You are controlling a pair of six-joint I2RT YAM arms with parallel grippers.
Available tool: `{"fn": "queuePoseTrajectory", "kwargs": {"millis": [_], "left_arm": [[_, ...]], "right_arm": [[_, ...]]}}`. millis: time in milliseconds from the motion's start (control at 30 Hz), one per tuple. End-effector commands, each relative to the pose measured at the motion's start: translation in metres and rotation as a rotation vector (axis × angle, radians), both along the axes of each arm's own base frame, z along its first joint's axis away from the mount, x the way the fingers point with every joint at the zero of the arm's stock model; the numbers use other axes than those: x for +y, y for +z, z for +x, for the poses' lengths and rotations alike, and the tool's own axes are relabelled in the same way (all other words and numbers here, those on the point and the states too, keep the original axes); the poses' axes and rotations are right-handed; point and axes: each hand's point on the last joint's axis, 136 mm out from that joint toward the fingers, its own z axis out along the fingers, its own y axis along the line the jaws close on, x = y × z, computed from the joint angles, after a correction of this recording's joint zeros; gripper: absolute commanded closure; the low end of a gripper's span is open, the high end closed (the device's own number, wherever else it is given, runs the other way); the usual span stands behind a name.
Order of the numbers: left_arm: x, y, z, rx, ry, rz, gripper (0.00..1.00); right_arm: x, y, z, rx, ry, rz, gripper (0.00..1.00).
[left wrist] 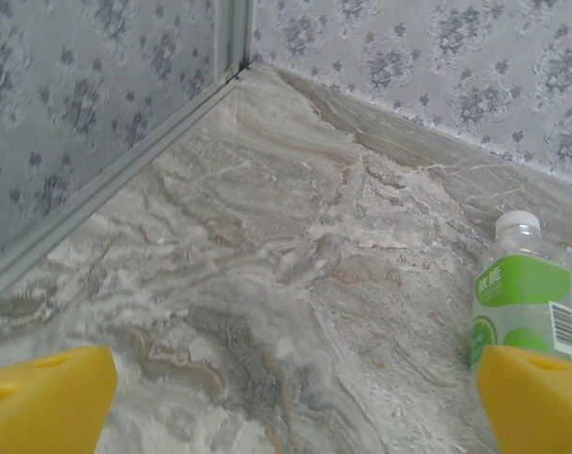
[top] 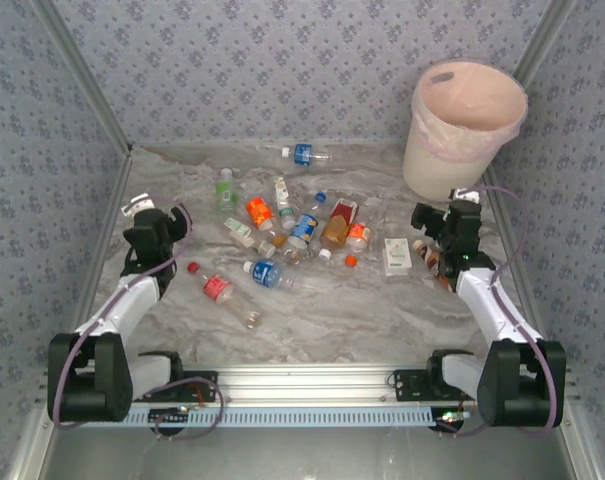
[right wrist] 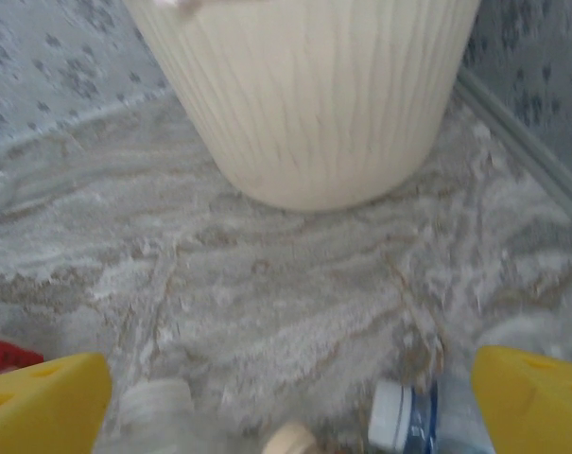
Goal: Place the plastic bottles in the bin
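Plastic bottles (top: 259, 210) lay scattered across the middle of the desk (top: 322, 320), apart from the bin (top: 437, 160) in the far right corner, and with the left jaws and the right jaws both wide open and empty, a pickup seemed due: lower onto one, close.

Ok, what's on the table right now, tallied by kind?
Plastic bottles: about 15; the middle cluster is too tight for an exact count
Bin: 1, upright at the far right corner
Total: about 16
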Motion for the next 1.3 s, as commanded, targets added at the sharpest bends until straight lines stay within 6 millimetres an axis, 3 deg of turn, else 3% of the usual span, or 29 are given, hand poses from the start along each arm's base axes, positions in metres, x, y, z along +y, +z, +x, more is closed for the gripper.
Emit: {"fn": "queuePoseTrajectory", "kwargs": {"millis": [0, 100, 300, 533, 700, 900, 1133, 1267], "left_arm": [[0.008, -0.002, -0.020, 0.051, 0.130, -0.146, 0.02], [0.007, -0.012, -0.036, 0.134, 0.187, -0.240, 0.02], [-0.017, -0.039, -0.065, 0.276, 0.185, -0.435, 0.02], [-0.033, -0.048, -0.084, 0.335, 0.155, -0.533, 0.02], [-0.037, -0.054, -0.097, 0.393, 0.143, -0.534, 0.02], [-0.039, -0.062, -0.099, 0.414, 0.146, -0.547, 0.02], [-0.039, -0.066, -0.096, 0.433, 0.147, -0.546, 0.02], [-0.040, -0.071, -0.096, 0.446, 0.151, -0.545, 0.02]], "right_arm": [[0.015, -0.031, -0.034, 0.209, -0.010, 0.133, 0.00], [0.042, -0.034, -0.039, 0.240, 0.057, 0.187, 0.00], [0.077, -0.055, -0.043, 0.368, 0.133, 0.151, 0.00], [0.094, -0.084, -0.037, 0.518, 0.192, 0.005, 0.00], [0.090, -0.100, -0.037, 0.596, 0.190, -0.067, 0.00], [0.088, -0.113, -0.040, 0.668, 0.209, -0.112, 0.00], [0.096, -0.101, -0.033, 0.628, 0.243, -0.100, 0.00], [0.095, -0.111, -0.039, 0.659, 0.242, -0.085, 0.00]]}}
